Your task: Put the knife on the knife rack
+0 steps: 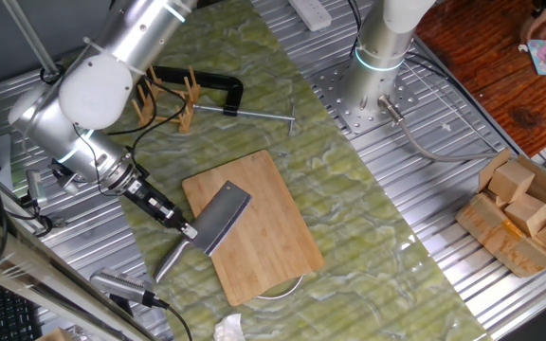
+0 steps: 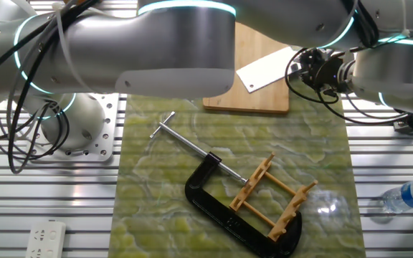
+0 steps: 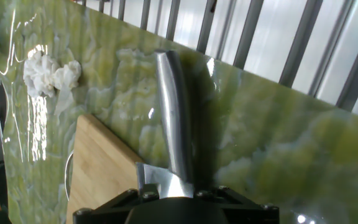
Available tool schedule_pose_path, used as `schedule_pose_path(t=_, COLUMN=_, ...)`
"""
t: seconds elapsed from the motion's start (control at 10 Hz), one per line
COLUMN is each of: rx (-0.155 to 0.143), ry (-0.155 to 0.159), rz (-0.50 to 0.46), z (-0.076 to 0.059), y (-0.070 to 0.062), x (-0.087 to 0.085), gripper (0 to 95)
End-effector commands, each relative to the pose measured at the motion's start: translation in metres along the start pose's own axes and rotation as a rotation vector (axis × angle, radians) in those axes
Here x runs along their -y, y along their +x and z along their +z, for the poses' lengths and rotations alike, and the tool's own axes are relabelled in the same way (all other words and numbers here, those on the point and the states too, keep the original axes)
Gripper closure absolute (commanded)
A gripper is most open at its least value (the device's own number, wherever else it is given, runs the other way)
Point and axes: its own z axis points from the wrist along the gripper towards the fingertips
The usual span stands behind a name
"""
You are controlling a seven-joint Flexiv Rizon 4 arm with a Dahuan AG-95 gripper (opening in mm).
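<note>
Nearest the hand camera: the knife (image 3: 171, 118), its silver handle running away over the green desk (image 3: 278, 143). Your gripper (image 1: 186, 229) sits at the bolster, fingers seemingly pinching it, though contact is hidden. The blade rests on the cutting board (image 1: 273, 237).

Risk: a grip this near the heavy blade could let it swivel when lifted.

Rightward, the knife rack (image 1: 180, 102) stands well apart, inside the black clamp (image 1: 218, 87); you could snag it.

No legible writing.

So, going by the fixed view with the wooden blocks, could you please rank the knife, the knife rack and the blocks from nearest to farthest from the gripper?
1. Knife: at the gripper, on the board.
2. Knife rack: up the mat, beside the clamp.
3. Wooden blocks: far right edge.
</note>
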Motion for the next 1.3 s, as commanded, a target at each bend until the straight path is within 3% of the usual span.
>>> schedule_pose_path(t=0.1, rx=0.002, ry=0.014, rz=0.005, z=0.0, y=0.001, x=0.0, gripper=95.0)
schedule_pose_path(t=0.3, rx=0.001, ry=0.027, rz=0.006, z=-0.001, y=0.001, x=0.0, gripper=95.0)
schedule_pose_path(t=0.4, rx=0.001, ry=0.012, rz=0.023, z=-0.003, y=0.002, x=-0.003, gripper=95.0)
schedule_pose_path(t=0.6, rx=-0.012, ry=0.024, rz=0.035, z=-0.008, y=0.002, x=-0.008, gripper=95.0)
schedule_pose_path(t=1.2, rx=-0.033, ry=0.069, rz=0.04, z=-0.027, y=0.011, x=-0.022, gripper=95.0)
schedule_pose_path(t=1.3, rx=-0.038, ry=0.089, rz=0.038, z=-0.03, y=0.013, x=-0.025, gripper=95.0)
